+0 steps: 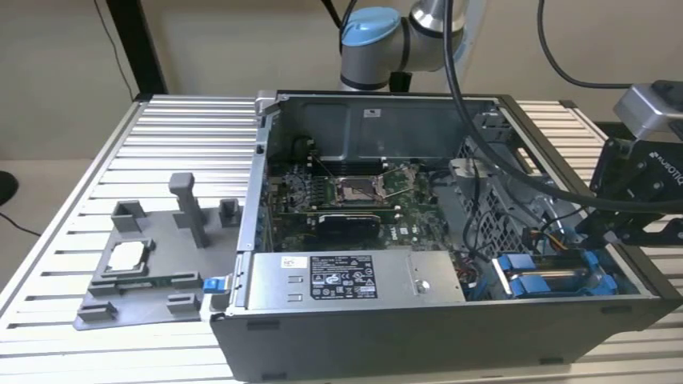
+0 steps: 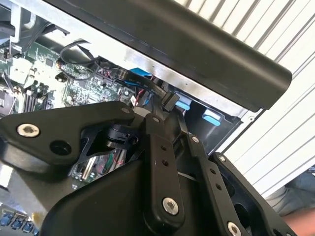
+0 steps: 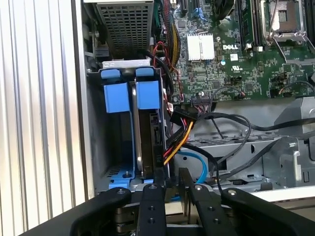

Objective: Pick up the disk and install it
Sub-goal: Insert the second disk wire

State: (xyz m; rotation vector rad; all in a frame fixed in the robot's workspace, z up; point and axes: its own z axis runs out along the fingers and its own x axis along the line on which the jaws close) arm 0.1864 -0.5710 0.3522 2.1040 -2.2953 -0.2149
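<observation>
The arm reaches over the open computer case (image 1: 449,240) from the exterior view's right, placing the gripper (image 3: 170,189) over the case's rim, beside the drive bay (image 3: 93,123) in the case's corner. This position leaves the tool beside the bay's slots, which accept drives edge-on.

The disk (image 3: 147,142) stands on edge in the bay, directly ahead of the gripper in the first wrist view. Its blue carrier bracket (image 3: 148,93) faces away from the gripper at the far end, and its thin grey edge runs back toward the fingers (image 3: 152,196). The fingers stand close together beside the near end of that edge. They do not clamp the disk.

Count of items in the bay: two blue carrier tabs sit side by side, the second tab (image 3: 117,96) beside the disk's own. The exterior view also shows two blue carriers (image 1: 549,276) below the arm.

Beside the gripper, a cable bundle (image 3: 179,132) of black, red and orange leads and one light-blue data cable (image 3: 199,164) hang clear of the slot. The mainboard (image 1: 353,196) lies beyond the bay.

Outside the case, one grey fixture tray (image 1: 144,276) rests on the slatted tabletop (image 1: 160,136), well apart from the gripper.
</observation>
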